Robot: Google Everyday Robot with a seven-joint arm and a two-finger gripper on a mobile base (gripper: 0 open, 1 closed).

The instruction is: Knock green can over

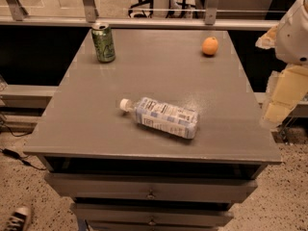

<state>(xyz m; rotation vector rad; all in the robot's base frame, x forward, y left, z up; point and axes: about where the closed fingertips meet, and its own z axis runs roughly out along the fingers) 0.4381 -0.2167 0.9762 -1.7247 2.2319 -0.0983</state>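
One arm [294, 30] enters from the right edge, its white rounded casing high beside the table's far right corner. Below it the gripper [278, 105] hangs as a pale yellowish block pointing downward, just off the table's right edge; it is spread wide open. The green can [103, 43] stands upright near the far left corner of the table [86, 129], well apart from the gripper. It is a small metal cylinder with mottled green printed sides and a silver top rim. One clear plastic bottle [163, 118] lies on its side near the middle of the tabletop, white cap toward the left, a white-blue label round its body. One orange [210, 46], round and matte, sits near the far right corner. The tabletop is flat, grey and smooth, with two drawer fronts [192, 189] below, each bearing a small knob. One can, one bottle, one orange: three things on top
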